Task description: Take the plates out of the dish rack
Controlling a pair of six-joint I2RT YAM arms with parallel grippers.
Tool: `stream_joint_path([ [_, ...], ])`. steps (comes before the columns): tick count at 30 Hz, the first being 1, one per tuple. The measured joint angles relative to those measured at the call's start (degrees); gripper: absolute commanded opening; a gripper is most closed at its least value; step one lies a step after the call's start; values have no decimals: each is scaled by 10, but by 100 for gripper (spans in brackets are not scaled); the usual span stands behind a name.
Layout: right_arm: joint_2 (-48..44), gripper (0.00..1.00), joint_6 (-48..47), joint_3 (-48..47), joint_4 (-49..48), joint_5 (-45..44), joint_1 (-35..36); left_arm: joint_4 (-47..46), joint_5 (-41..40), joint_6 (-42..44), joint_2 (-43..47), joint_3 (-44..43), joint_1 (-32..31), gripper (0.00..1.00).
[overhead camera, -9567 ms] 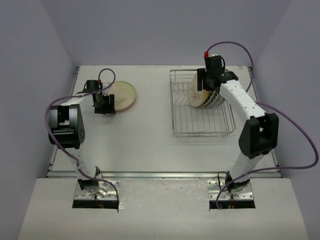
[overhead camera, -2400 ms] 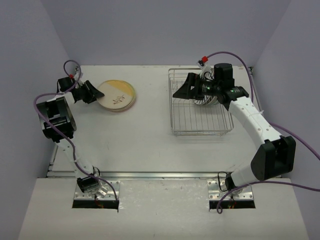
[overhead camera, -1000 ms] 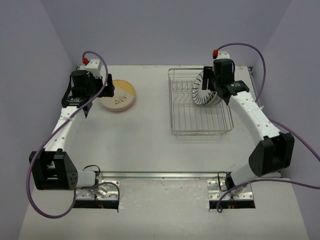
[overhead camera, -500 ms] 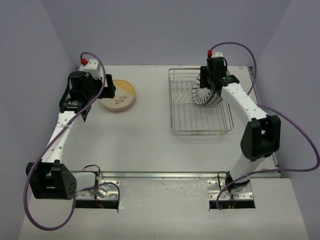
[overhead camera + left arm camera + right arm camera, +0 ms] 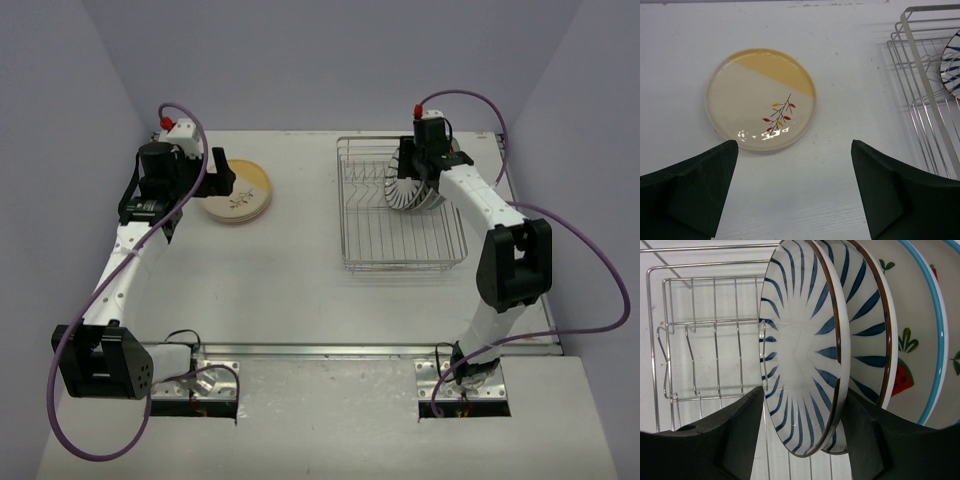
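The dish rack stands at the right of the table, its wires behind the plates. Several plates stand on edge in it. My right gripper straddles the front blue-striped plate, a finger on each side. Behind that plate stand another striped plate and a fruit-marked plate. A stack of plates lies flat at the left, topped by a cream and yellow plate with a twig mark. My left gripper hangs open beside the stack, holding nothing.
The rack's left end shows at the right of the left wrist view. Purple cables loop off both arms. Grey walls close in the table on three sides.
The right gripper has settled over the front striped plate and its jaws have narrowed around it. The right elbow swung inward. The left gripper has risen beside the stack.
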State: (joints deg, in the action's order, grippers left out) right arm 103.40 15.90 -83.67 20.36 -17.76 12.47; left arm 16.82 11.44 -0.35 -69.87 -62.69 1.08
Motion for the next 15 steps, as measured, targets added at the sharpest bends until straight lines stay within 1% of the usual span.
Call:
stream_joint_path([
  [4,-15,58,6,29,-34,40,-6,1,7,-9,-3,-5,0,94],
  [8,-18,54,10,34,-51,70,-6,2,13,-16,-7,-7,0,94],
  [11,-18,44,11,38,-62,80,-5,2,15,-17,-8,-7,0,94],
  [14,-20,28,16,59,-85,93,-7,2,17,-17,-8,-8,0,94],
  [15,-20,25,18,66,-89,93,-7,2,17,-17,-8,-8,0,94],
])
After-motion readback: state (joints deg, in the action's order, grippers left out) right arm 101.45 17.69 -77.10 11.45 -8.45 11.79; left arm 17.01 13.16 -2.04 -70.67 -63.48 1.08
